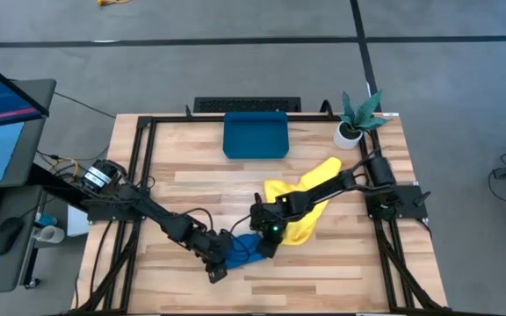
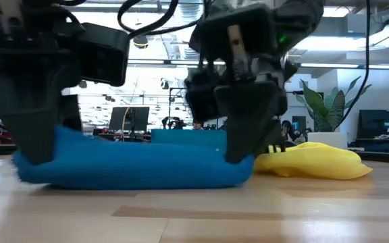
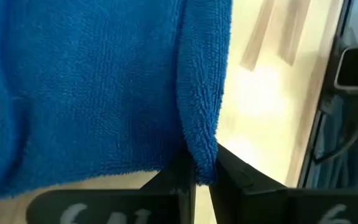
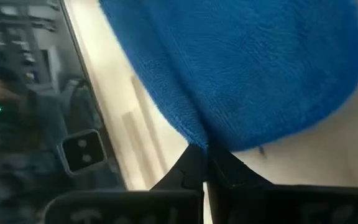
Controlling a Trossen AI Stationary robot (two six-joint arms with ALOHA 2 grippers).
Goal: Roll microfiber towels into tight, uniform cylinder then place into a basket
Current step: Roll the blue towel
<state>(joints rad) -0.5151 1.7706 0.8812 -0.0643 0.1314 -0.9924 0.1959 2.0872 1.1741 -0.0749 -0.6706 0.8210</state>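
The blue towel (image 2: 134, 167) lies bunched in a low, long heap on the table near its front edge, between my two grippers; it also shows in the high view (image 1: 241, 249). My left gripper (image 1: 217, 265) is shut on its left end and my right gripper (image 1: 267, 239) on its right end. The yellow towel (image 1: 304, 204) lies crumpled on the table under the right arm, just right of the blue one. The dark-blue basket (image 1: 255, 135) stands at the table's far edge. My left gripper pinches a folded edge of the blue towel (image 3: 202, 163) between its two fingers, at the towel's left end (image 2: 36, 158). The fingers come from above, pointing down. The towel rests on the table. My right gripper pinches the towel's edge (image 4: 199, 138) between its two fingers, at the towel's right end (image 2: 238, 165). The fingers come from above, pointing down. That end rests on the table; one layer or several, I cannot tell.
A small white pot with a green plant (image 1: 356, 118) stands at the far right corner. A black frame (image 1: 144, 167) runs along the table's sides. Bare wood lies between the basket and the towels (image 1: 218, 184).
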